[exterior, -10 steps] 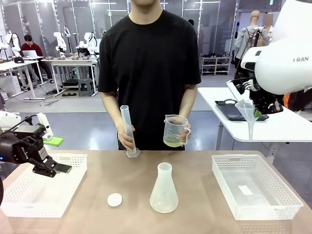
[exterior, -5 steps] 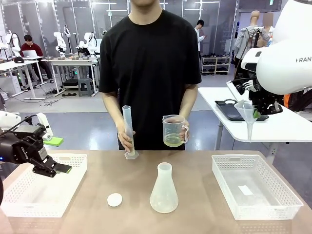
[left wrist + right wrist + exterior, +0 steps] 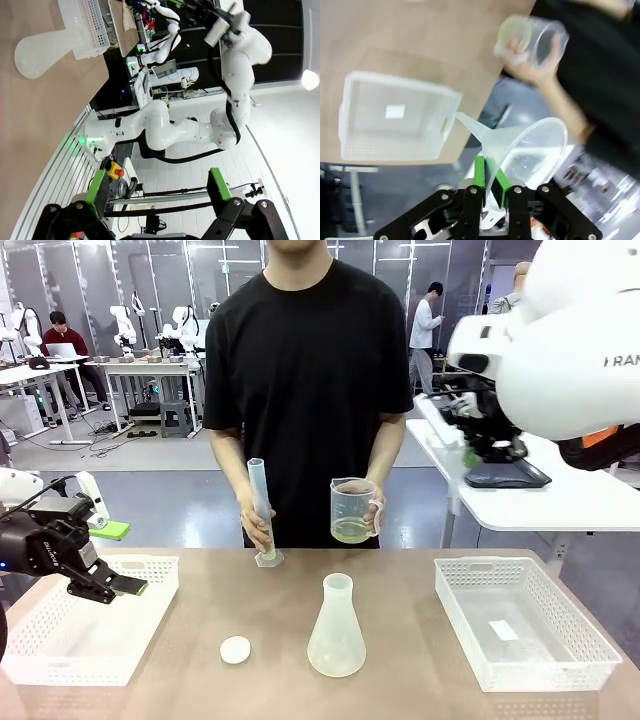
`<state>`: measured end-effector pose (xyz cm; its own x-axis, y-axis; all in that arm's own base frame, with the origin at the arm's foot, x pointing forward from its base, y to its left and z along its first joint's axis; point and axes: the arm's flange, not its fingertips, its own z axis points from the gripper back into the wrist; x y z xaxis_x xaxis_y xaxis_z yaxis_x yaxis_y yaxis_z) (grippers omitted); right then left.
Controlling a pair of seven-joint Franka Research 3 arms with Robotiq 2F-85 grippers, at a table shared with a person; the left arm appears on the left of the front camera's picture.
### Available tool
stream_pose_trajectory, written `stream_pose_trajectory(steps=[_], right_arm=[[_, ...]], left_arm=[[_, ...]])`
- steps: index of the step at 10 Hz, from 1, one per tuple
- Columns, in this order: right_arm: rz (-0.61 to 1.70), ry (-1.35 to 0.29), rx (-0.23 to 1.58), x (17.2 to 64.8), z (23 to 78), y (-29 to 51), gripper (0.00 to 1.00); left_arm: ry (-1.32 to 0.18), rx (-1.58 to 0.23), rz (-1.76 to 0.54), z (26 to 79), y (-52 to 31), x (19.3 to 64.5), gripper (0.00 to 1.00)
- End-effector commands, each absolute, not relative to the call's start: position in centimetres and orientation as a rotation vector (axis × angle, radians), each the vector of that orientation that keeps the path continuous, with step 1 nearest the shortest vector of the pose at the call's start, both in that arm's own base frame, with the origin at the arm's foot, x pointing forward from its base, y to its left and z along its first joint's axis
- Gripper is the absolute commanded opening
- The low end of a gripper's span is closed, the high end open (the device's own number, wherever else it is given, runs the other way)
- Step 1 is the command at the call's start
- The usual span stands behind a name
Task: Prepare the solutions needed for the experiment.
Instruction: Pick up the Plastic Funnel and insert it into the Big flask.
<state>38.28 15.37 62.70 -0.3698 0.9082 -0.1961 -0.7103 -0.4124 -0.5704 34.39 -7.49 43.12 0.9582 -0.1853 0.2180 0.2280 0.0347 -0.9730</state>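
centrally, flask upright, cap beside, left end effector wide over basket, right end effector pinching funnel

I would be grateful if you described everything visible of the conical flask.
The conical flask is translucent whitish plastic by its look, with a wide base and a narrow open neck. It stands upright on the table, near its middle, and nothing else touches it; no liquid shows inside.
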Motion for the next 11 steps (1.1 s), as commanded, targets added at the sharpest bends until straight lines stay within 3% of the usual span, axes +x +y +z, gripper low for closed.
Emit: stream_pose_trajectory(steps=[1, 6, 11], right_arm=[[2.137, -0.628, -0.575, 35.6, 63.5, 18.3, 0.07], [2.386, -0.881, -0.482, 32.3, 64.1, 22.9, 0.07], [2.392, -0.854, -0.503, 32.2, 63.3, 23.4, 0.07]], left_arm=[[-0.039, -1.503, -0.318, 43.5, -7.5, 34.3, 1.0], [-0.039, -1.503, -0.318, 43.5, -7.5, 34.3, 1.0], [-0.039, -1.503, -0.318, 43.5, -7.5, 34.3, 1.0]])
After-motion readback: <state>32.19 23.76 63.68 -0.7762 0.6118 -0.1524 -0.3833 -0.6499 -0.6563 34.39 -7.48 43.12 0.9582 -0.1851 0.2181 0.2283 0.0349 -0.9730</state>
